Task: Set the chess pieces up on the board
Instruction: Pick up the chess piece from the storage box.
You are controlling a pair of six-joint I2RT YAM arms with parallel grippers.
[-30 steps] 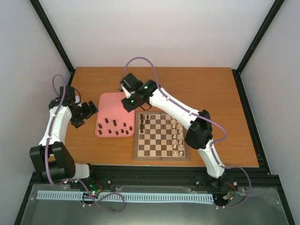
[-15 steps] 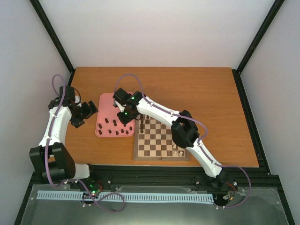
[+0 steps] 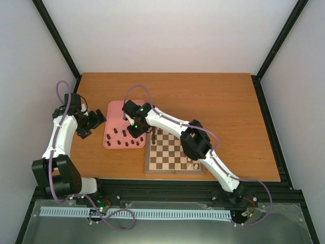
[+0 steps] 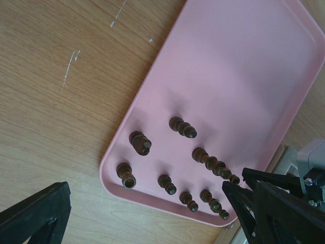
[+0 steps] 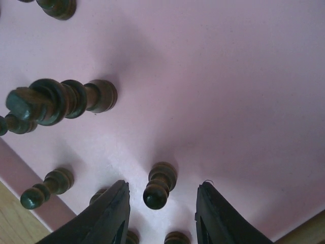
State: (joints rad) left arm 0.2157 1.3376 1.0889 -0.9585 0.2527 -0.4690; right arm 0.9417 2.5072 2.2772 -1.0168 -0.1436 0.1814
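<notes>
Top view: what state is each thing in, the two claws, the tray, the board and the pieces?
Left gripper: open, empty.
Right gripper: open, straddling a dark pawn, not touching it.
Pink tray: flat, holding upright dark pieces.
Board: flat, a few dark pieces and some light ones on it.

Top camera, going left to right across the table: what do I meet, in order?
Left pincer → pink tray → chessboard. Anything hanging over or standing on the tray or the board is left out, since its place in the order is unclear.
</notes>
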